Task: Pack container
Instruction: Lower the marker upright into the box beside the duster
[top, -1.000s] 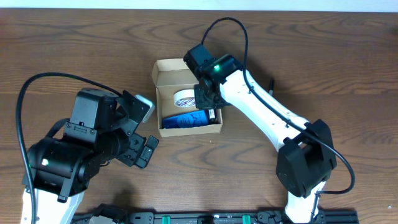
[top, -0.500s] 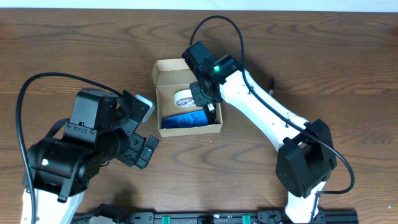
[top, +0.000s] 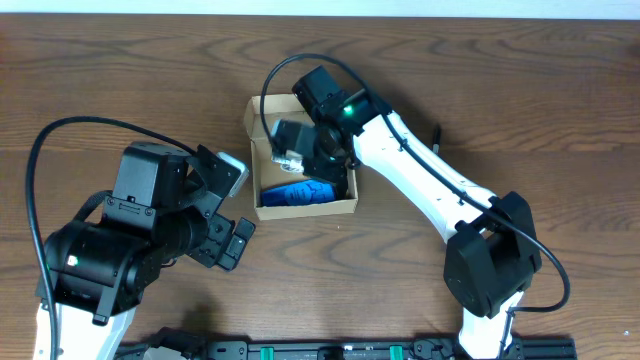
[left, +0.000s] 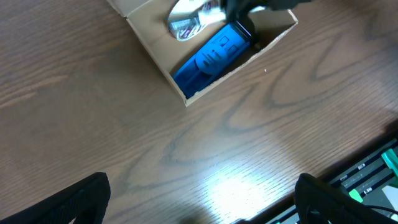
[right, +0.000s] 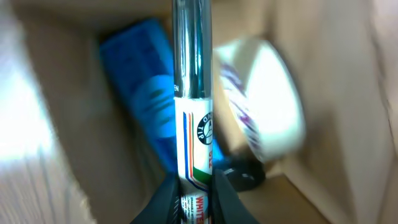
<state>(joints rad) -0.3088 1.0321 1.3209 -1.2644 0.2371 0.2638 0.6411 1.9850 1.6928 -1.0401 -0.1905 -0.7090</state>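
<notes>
- The cardboard box (top: 305, 209) sits open on the wooden table (left: 93, 124), near the middle and just in front of the right arm's reach. A blue packet (left: 211, 59) lies along its near side, and a white tape roll (right: 267, 118) sits toward the far side.
- The right gripper (right: 196, 202) hangs over the box opening, its fingers pinching a white marker (right: 194, 124) by one end. The rest of the barrel sticks out sideways above the box, between the packet and the tape.
- The left gripper (left: 205, 196) is parked well apart from the box with its fingers spread wide and nothing between them.
- My read is that the marker is the item being put in now, and letting go comes next.
- Risk: the marker is long for the free gap. If it is let go while tilted, one end could rest on the tape roll or the box wall, and it would stick up above the rim.
- Risk: if it is dropped from too high, it could bounce off the packet and roll out.
- Risk: nothing steadies the box. It looks light, so a finger catching a wall on the way down or up could slide or tip it.
- How close the fingers are to the walls cannot be told, because the wrist view is blurred.
</notes>
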